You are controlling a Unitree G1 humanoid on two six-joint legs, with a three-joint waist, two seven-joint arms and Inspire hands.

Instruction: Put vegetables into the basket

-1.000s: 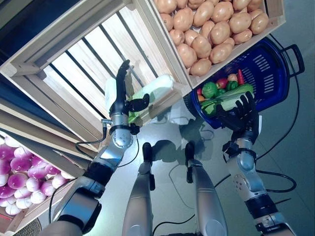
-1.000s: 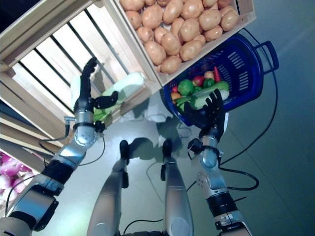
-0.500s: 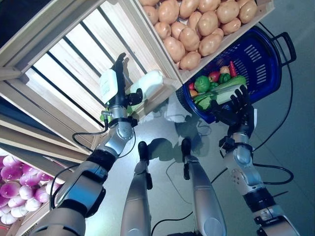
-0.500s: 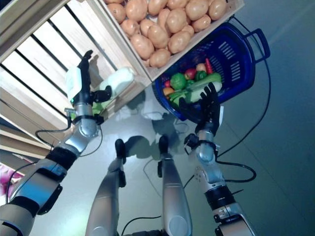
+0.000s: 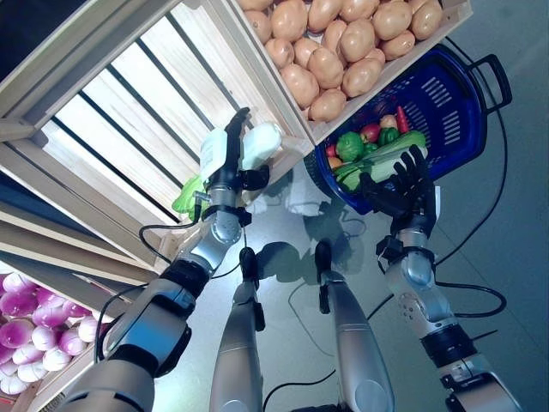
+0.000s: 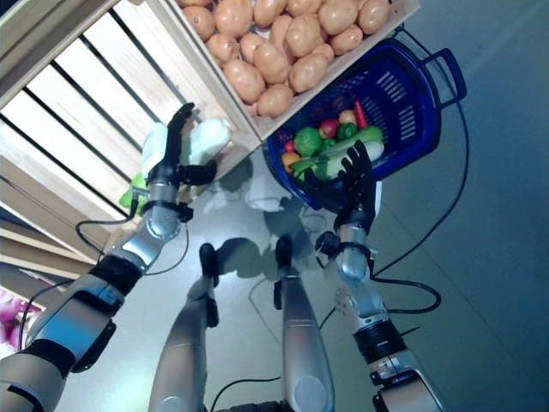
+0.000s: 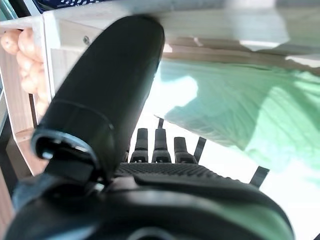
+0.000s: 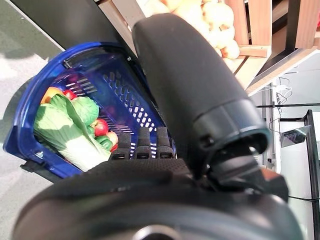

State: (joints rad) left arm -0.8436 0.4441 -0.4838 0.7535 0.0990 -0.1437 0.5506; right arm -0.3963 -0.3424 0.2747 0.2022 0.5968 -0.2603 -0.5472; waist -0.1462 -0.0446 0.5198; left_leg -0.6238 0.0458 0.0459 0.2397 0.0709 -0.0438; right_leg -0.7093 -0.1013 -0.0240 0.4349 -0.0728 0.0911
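A pale green-and-white cabbage [image 5: 262,142] lies at the low corner of a slatted wooden crate [image 5: 129,129], its green leaves trailing out beside my wrist. My left hand [image 5: 225,176] stands upright against it, open, with straight fingers and the thumb resting on the cabbage [image 7: 225,110]. The blue plastic basket [image 5: 467,112] sits on the floor under the potato crate. It holds a green pepper, red vegetables and another cabbage [image 8: 65,130]. At the basket's near rim my right hand [image 5: 410,193] is open with fingers spread and nothing in it.
A wooden crate full of potatoes [image 5: 343,51] overhangs the basket's far side. Purple-and-white turnips [image 5: 34,318] fill a bin at the lower left. A patch of light lies on the grey floor between the crate and the basket.
The view has shifted. My left hand has moved closer to the cabbage and now lies against it. The right hand keeps its place at the basket's rim.
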